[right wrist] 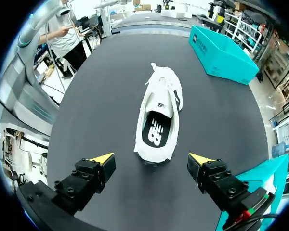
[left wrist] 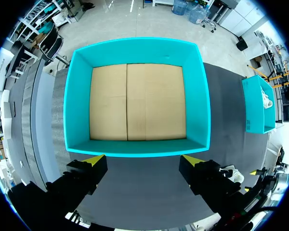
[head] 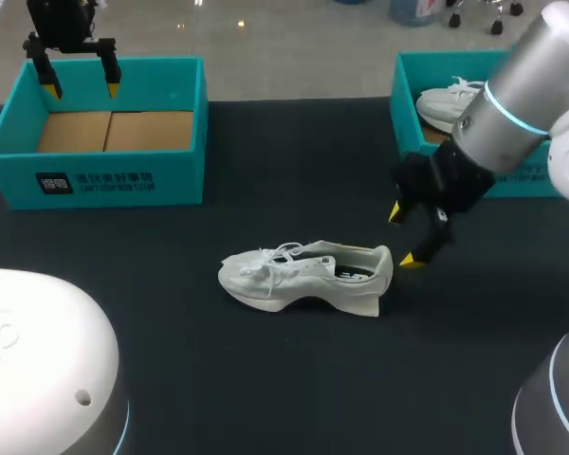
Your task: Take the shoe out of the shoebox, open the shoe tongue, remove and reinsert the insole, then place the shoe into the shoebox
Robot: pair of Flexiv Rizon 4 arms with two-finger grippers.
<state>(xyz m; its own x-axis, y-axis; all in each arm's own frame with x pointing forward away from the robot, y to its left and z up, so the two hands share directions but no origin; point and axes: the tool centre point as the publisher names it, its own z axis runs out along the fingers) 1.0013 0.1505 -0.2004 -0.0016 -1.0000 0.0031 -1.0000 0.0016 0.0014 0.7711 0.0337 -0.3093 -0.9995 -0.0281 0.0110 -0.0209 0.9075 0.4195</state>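
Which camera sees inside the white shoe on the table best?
The right wrist view: it looks straight into the shoe, showing the insole. The head view shows its side; the left wrist view, just a white sliver.

Our shoe [head: 308, 275] is white, its insole [right wrist: 156, 134] black with a white mark; the shoebox [head: 123, 180] is teal, floored tan; the counter [head: 266, 379] is black; left pincer [head: 81, 87] and right pincer [head: 403, 236] are black, tipped yellow.

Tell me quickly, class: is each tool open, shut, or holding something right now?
Left tool: open, holding nothing, by the empty shoebox.
Right tool: open, holding nothing, at the shoe heel.
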